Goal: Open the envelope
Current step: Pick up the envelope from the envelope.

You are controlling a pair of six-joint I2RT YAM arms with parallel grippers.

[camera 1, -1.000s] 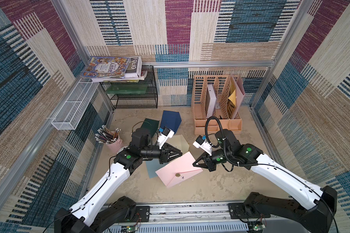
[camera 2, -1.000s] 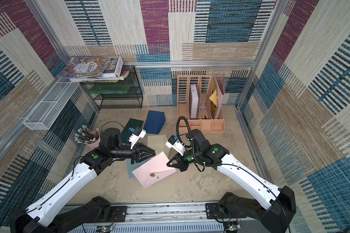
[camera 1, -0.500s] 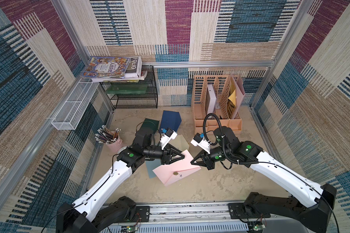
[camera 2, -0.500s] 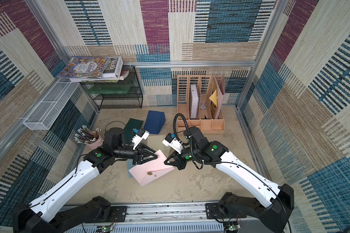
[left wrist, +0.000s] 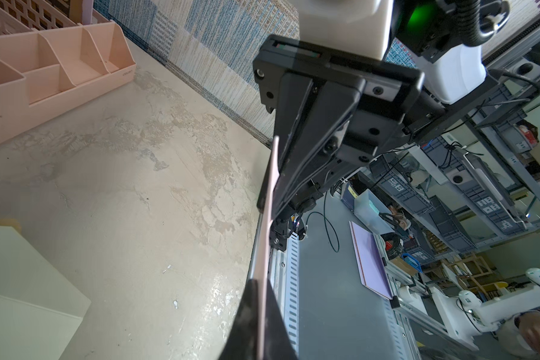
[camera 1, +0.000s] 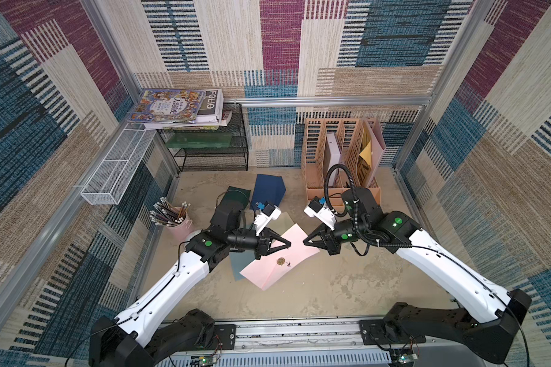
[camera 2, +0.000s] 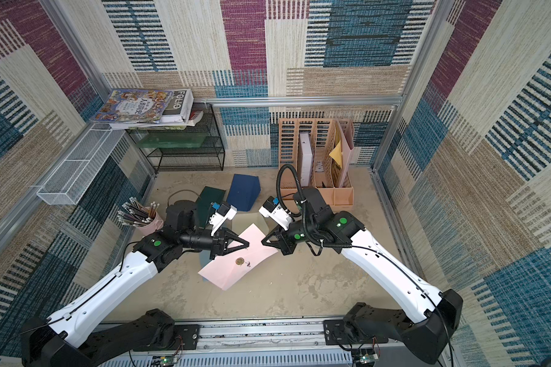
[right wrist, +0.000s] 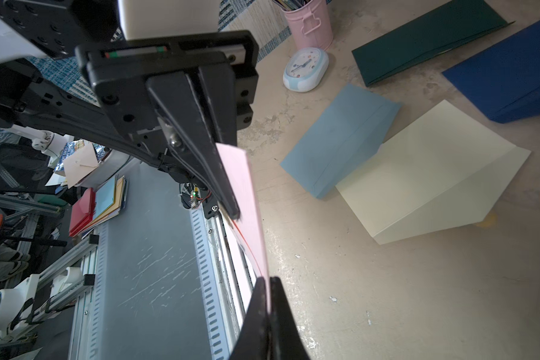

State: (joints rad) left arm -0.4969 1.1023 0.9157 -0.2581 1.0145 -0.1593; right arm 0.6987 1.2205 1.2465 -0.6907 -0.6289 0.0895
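Observation:
A pink envelope [camera 1: 275, 268] [camera 2: 233, 270] hangs slanted over the table, its brown button clasp [camera 1: 280, 261] [camera 2: 239, 261] facing up. My left gripper [camera 1: 289, 244] [camera 2: 247, 244] is shut on the envelope's upper edge from the left. My right gripper [camera 1: 304, 243] [camera 2: 262, 243] is shut on the same edge from the right, the two tips a short gap apart. In the left wrist view the envelope [left wrist: 263, 249] shows edge-on between my left gripper [left wrist: 259, 283] jaws. In the right wrist view the envelope [right wrist: 247, 193] runs into my right gripper [right wrist: 268, 280].
Under and behind the held one lie a light blue envelope [right wrist: 340, 140], a cream envelope [right wrist: 424, 174], a dark green folder [camera 1: 236, 195] and a navy folder [camera 1: 269, 190]. A pink pencil cup [camera 1: 178, 222], small clock [right wrist: 306, 68], peach file organiser [camera 1: 341, 159] and black wire rack [camera 1: 210, 149] stand around.
My left gripper, open beside the envelope a second ago, has shut on its upper edge. The envelope has shifted a little left and now hangs between both grippers.

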